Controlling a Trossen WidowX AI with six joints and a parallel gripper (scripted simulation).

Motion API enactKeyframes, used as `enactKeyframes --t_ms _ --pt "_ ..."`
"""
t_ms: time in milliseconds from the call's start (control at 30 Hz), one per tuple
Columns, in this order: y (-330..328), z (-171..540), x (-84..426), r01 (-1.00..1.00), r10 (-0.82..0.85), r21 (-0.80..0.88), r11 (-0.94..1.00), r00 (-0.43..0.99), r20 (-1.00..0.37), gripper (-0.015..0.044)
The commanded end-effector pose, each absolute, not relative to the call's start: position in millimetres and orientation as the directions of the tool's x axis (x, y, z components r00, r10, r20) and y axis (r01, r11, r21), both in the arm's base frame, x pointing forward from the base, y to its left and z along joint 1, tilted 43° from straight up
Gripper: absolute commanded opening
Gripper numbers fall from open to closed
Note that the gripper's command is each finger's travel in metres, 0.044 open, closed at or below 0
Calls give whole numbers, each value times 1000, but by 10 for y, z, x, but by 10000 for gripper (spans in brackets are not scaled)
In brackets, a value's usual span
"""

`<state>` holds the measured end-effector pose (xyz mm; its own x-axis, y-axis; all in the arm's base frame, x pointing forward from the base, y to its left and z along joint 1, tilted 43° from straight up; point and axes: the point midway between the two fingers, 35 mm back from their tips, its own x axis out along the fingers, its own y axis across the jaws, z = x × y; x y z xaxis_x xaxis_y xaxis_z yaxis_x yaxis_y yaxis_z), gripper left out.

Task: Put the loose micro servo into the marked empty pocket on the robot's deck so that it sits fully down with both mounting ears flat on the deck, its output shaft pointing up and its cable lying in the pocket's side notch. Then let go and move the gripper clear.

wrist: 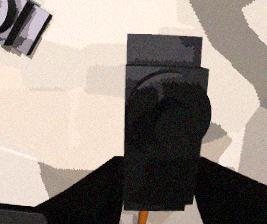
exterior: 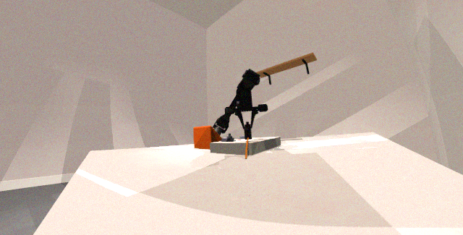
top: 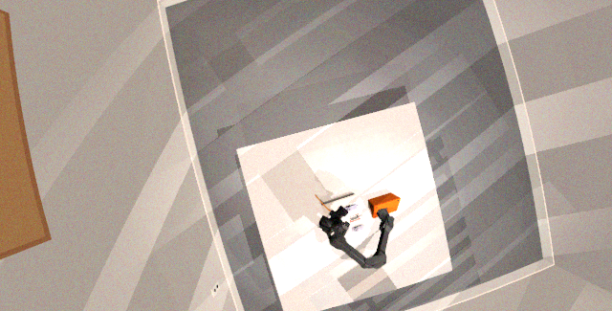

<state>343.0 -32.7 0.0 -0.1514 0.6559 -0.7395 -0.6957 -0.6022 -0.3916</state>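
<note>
My gripper [exterior: 247, 124] [wrist: 157, 167] is shut on the micro servo [exterior: 247, 133] [wrist: 159, 125], with one finger on each side. The black servo is upright, its round shaft side facing up toward the wrist camera. Its lower end is level with the top of the pale robot deck [exterior: 231, 148], near a corner; I cannot tell whether it touches. The orange cable [exterior: 247, 150] [wrist: 143, 217] [top: 318, 200] leaves one end of the servo and hangs in front of the deck's side in the exterior view. The marked pocket cannot be made out in any view.
Another servo-like part [exterior: 230, 137] [wrist: 31, 27] stands on the deck, upper left in the wrist view. An orange box [top: 384, 204] [exterior: 202, 137] is beside the deck, close to the arm's base. A wooden shelf [exterior: 289, 64] is on the wall behind.
</note>
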Motion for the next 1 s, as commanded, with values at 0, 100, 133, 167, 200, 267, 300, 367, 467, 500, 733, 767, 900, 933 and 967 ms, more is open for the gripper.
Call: enactKeyframes --t_ms 0,100,133,167,200,267,300,367,467,500,733,767,900,933,967 --pt "-454 143 3440 -693 652 -398 -601 -136 -746 0" --pt "-454 147 3436 -693 652 -398 -601 -136 -746 0" --pt "-453 148 3435 -693 652 -398 -601 -136 -746 0" --pt "-452 149 3435 -693 652 -398 -601 -136 -746 0" --pt "-451 150 3433 -693 652 -398 -601 -136 -746 0" --pt "-448 153 3429 -693 652 -398 -601 -136 -746 0" --pt "-447 154 3428 -693 652 -398 -601 -136 -746 0" --pt "-444 156 3428 -693 652 -398 -601 -136 -746 0" --pt "-451 156 3396 -693 652 -398 -601 -137 -746 0" --pt "-456 155 3376 -693 652 -398 -601 -137 -746 0" --pt "-510 151 3134 -694 652 -397 -601 -138 -746 0" --pt "-517 150 3103 -694 652 -397 -601 -138 -746 0" --pt "-515 155 3076 -694 652 -397 -601 -138 -746 0" --pt "-503 167 3073 -694 652 -397 -601 -138 -746 0" --pt "-484 184 3068 -694 652 -397 -601 -138 -746 0"
